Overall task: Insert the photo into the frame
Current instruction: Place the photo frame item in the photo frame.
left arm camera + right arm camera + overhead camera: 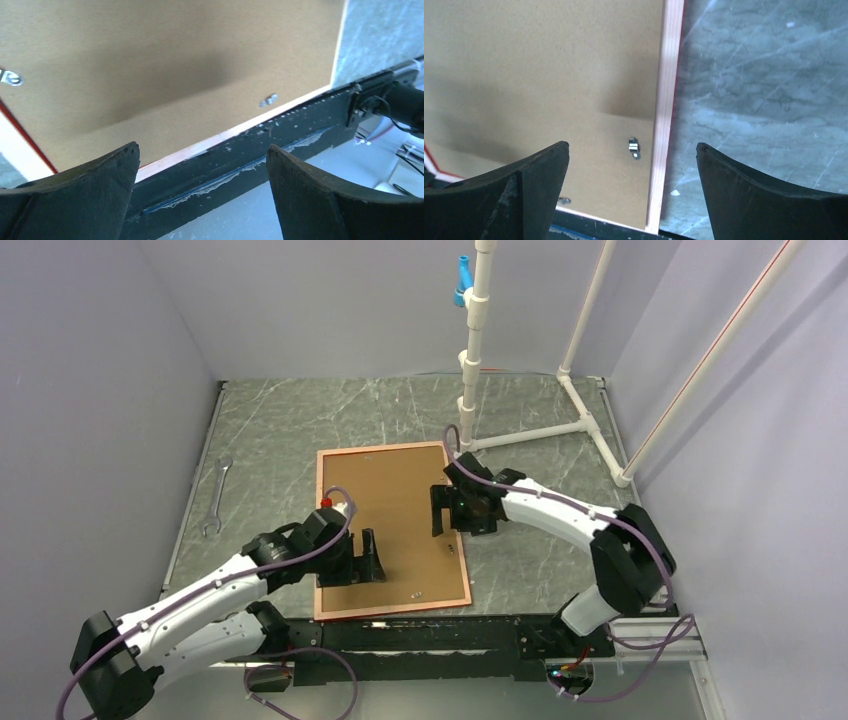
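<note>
The frame (395, 612) lies flat, back face up, in the middle of the table (280, 430). Its long axis runs from the near edge by the arm bases toward the far wall, turned slightly. A brown backing board (395, 505) fills it. The photo shows in none of the 3 views, and whether it sits under the board cannot be told.

Both arms hang over the frame with nothing held. The left end effector (372, 558) has its 2 fingers spread wide above the near-left part of the board, and its wrist camera looks past them at the frame's near short edge. The right end effector (438, 510), fingers equally wide apart, hovers at the middle of the right long edge. In its wrist view that edge runs up between the fingers, with a small metal clip (633, 148) just inside it (likely a tab that locks the board).

In my judgement the right arm is better placed, since the clip sits between its fingertips in the wrist view. The coming move probably turns on reaching that tab along the long edge.
</note>
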Available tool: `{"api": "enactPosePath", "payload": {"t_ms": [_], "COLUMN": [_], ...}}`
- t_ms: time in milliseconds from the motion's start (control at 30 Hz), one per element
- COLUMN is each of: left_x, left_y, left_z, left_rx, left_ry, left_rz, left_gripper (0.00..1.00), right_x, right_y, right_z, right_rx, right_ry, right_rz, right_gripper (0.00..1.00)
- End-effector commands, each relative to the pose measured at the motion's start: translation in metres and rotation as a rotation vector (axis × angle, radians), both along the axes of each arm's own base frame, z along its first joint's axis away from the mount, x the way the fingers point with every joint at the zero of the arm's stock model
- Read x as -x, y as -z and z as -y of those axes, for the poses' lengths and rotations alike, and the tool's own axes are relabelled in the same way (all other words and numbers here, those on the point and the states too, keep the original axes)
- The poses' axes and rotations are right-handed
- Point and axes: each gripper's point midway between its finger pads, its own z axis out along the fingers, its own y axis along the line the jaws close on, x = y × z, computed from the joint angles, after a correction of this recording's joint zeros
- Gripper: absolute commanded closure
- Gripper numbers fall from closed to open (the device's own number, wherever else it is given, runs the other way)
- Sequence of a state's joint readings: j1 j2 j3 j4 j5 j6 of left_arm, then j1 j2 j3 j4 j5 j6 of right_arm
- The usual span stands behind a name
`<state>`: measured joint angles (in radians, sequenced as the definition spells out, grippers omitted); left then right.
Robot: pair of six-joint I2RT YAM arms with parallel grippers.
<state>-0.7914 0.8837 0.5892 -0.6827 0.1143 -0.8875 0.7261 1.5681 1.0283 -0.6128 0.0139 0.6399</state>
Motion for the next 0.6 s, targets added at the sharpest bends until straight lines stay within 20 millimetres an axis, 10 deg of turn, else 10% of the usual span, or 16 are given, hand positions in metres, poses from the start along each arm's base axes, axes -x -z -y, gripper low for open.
{"api": "enactPosePath", "payload": {"t_ms": [0,567], "left_x": [-0.004,-0.037], "left_y": [-0.019,-0.022], "left_z": [0.02,0.023], "left_rx": [0.112,0.122], "left_ry": [-0.003,-0.042], "left_rz": [0.057,0.06], "left_gripper": [0.01,0.01], "right_x": [0.002,-0.01], "right_y": [-0.026,-0.048], "right_z": [-0.01,0.007], "right_rx": [-0.154,-0.238], "right_ry": [0.006,0.062], "right_rz": [0.045,0.1], "right_gripper": [0.01,0.04]}}
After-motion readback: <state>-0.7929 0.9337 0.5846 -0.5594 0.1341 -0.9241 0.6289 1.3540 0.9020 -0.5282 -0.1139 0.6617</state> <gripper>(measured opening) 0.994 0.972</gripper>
